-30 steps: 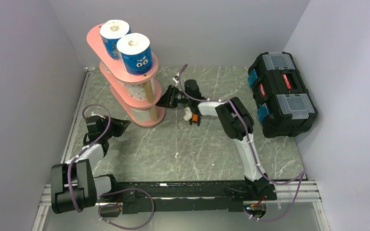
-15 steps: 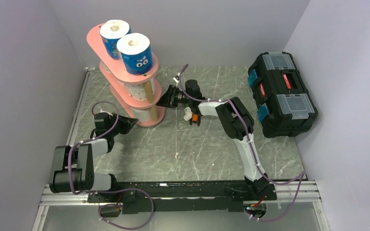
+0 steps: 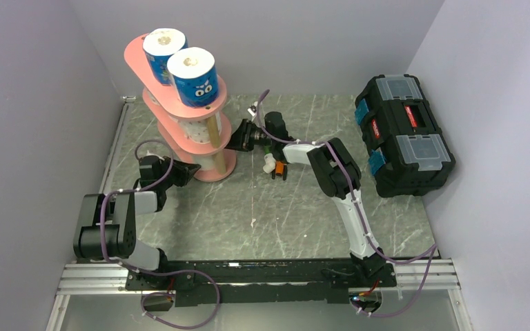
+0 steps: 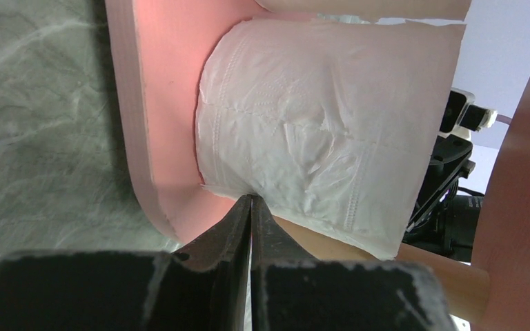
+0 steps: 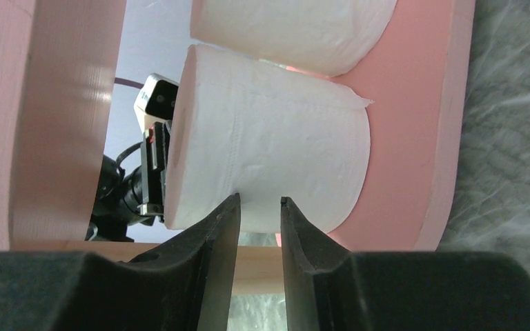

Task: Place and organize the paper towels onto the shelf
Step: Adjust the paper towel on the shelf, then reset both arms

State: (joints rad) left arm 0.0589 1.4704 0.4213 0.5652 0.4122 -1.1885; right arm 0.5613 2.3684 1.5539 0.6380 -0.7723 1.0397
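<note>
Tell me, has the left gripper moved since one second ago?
Yes. In the top view, the left gripper went rightward, closer to the shelf, and its tip is now at the bottom board.

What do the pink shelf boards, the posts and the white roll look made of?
Shelf boards: probably painted wood or fibreboard, matte pink, thick cut edge. Posts: bare pale wood, faint grain. White roll: soft embossed tissue paper, wrinkled, with a ragged loose edge.
</note>
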